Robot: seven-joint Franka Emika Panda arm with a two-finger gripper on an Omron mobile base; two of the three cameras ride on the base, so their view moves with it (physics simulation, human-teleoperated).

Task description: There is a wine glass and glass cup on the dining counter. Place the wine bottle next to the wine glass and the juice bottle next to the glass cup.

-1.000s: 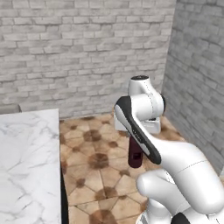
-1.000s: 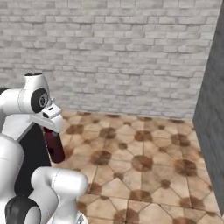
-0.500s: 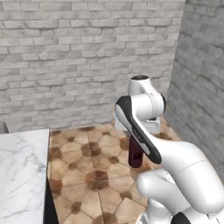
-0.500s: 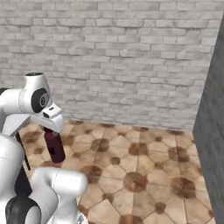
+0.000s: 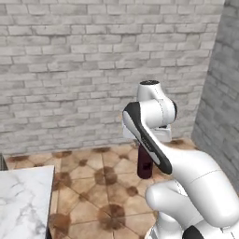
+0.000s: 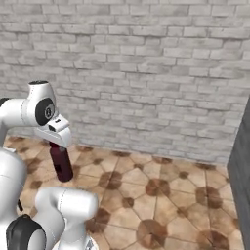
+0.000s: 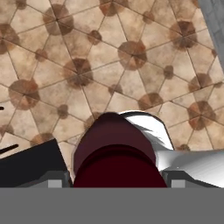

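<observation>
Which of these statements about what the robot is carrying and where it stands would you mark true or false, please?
1. The pincer is shut on the juice bottle. True.
2. The bottle hangs upright over the tiled floor. True.
3. The bottle stands on the dining counter. False: it is held in the air, apart from the marble corner at the lower left of the left base view.
4. The held bottle is near-black with a long slim neck. False: it is stubby and dark maroon.
5. A grey brick wall stands behind the arm. True.
</observation>
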